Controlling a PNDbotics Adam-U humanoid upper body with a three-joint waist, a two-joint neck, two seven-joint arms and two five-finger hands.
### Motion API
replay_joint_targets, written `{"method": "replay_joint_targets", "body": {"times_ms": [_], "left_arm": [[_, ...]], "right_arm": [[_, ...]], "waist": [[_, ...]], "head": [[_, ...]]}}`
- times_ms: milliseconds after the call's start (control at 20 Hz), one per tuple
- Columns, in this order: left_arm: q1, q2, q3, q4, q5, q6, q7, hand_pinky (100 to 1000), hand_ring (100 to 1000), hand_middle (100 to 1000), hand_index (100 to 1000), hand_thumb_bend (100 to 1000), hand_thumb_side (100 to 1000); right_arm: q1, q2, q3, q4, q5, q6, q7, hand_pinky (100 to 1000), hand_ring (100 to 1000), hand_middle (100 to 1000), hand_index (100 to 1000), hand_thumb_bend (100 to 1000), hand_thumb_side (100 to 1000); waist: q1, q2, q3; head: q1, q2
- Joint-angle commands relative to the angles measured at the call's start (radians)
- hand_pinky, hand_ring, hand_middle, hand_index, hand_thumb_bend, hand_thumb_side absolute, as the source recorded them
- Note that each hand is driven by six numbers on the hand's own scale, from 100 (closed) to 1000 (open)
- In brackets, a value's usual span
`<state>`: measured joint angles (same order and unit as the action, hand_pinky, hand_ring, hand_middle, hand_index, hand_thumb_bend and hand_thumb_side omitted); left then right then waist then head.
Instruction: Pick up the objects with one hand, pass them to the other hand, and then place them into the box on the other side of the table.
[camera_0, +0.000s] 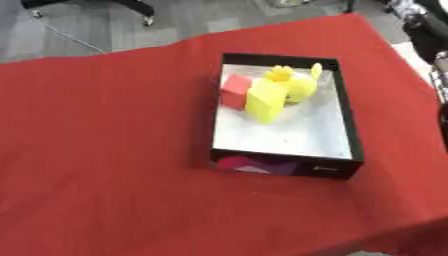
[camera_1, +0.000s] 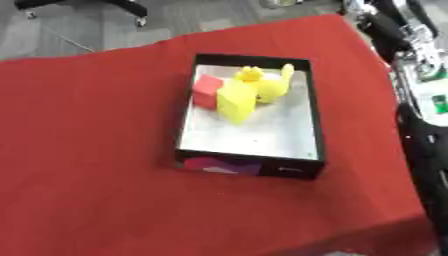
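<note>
Red block, yellow pieces inside box (gripper at right edge).

Matt red cloth over the table, gently creased. Black box of cardboard look, with pale, faintly shiny floor. Inside: matt yellow block and red block, foam-like; smooth yellow toy, plastic-looking.

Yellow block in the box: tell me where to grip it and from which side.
Probably from above, at the near end of the yellow block: its left side lies against the red block and the yellow duck crowds its far right, while bare box floor lies in front.
</note>
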<state>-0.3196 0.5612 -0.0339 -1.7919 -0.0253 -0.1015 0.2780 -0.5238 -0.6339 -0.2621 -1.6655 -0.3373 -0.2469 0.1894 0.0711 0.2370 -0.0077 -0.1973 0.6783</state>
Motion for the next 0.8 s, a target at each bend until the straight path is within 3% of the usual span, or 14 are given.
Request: {"method": "replay_joint_targets", "body": {"times_ms": [50,300,650,800], "left_arm": [[0.008,0.029,0.02,-0.06,0.053,-0.009,-0.01,1000,782,618,876,613,571],[0.018,0.053,0.022,-0.127,0.169,-0.022,-0.014,1000,788,638,895,549,730],[0.006,0.071,0.015,-0.199,0.318,-0.037,-0.03,1000,824,703,897,601,633],[-0.021,0.072,0.019,-0.207,0.362,-0.081,-0.025,1000,825,714,887,646,567]], "right_arm": [[0.013,-0.059,-0.019,-0.098,-0.081,-0.065,-0.042,930,1000,1000,1000,100,254],[0.03,-0.073,0.0,-0.148,-0.126,-0.127,-0.082,923,1000,1000,1000,100,196],[0.015,-0.079,0.028,-0.153,-0.161,-0.14,-0.129,919,1000,1000,987,100,217],[0.003,-0.082,0.032,-0.163,-0.164,-0.132,-0.176,919,1000,1000,963,100,239]], "waist": [[-0.022,-0.052,0.006],[-0.05,-0.094,0.017],[-0.074,-0.126,0.025],[-0.074,-0.127,0.027]], "head": [[-0.005,0.029],[-0.065,0.08],[-0.106,0.092],[-0.105,0.092]]}}
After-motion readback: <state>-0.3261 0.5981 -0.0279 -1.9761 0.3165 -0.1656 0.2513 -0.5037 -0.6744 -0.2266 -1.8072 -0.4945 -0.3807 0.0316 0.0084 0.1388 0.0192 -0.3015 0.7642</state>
